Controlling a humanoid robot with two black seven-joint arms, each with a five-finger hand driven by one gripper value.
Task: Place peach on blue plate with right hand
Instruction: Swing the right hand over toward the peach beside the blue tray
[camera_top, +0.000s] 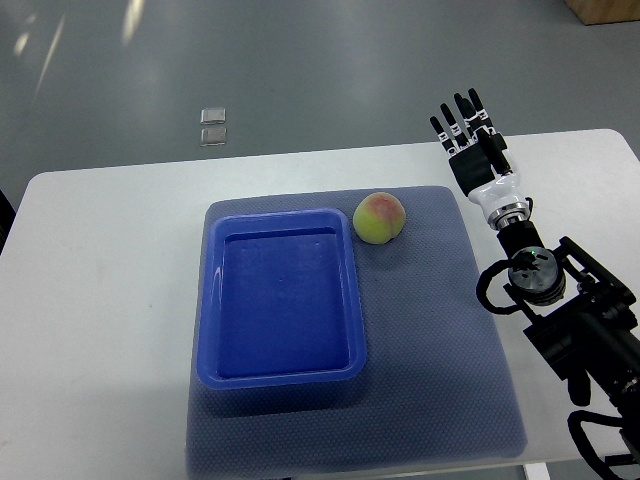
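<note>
While its fingers stretch straight and apart, holding nothing, the right hand (470, 140) hovers at the upper right of the frame over the white table (100, 300). Left of it and well apart, the peach (380, 217) sits on the grey mat (440, 350), just beside the upper right corner of the blue plate (210, 300), outside its rim.

Peach (380, 217) on grey mat (440, 380), just beside blue plate's (280, 297) far right corner. Right hand (475, 145) apart, fingers straight, holding nothing, over white table (100, 300).
</note>
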